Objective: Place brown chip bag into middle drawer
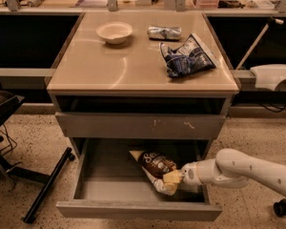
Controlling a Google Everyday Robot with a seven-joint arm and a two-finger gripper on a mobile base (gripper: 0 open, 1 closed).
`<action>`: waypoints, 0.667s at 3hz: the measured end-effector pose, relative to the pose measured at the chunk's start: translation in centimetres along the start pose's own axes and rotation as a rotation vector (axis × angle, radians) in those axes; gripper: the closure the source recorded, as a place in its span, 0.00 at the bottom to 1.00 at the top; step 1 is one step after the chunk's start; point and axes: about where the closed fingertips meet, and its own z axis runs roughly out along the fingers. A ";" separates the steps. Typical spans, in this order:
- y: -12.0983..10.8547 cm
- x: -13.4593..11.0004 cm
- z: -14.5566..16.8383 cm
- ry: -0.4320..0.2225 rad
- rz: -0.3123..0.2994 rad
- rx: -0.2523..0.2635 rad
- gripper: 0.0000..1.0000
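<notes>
The middle drawer (pixel 138 211) is pulled wide open at the bottom of the cabinet, with a plain gray front and a long gray tray. The brown chip bag (pixel 155 163) lies tilted inside it toward the right, its cream tip pointing up and left. My gripper (pixel 175 177) reaches in from the right on a white arm (pixel 238 168). It is slightly open at the bag's cream lower-right edge, low over the tray floor.
Above the open drawer is a closed gray drawer front with pale scratch marks (pixel 140 125). On the cabinet top are a white bowl (pixel 114 31), a silvery packet (pixel 164 32) and a blue-and-white bag (pixel 186 57). A dark chair base (pixel 47 185) stands at the left.
</notes>
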 end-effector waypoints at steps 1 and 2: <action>0.0 0.0 0.0 0.000 0.000 0.000 0.58; 0.0 0.0 0.0 0.000 0.000 0.000 0.35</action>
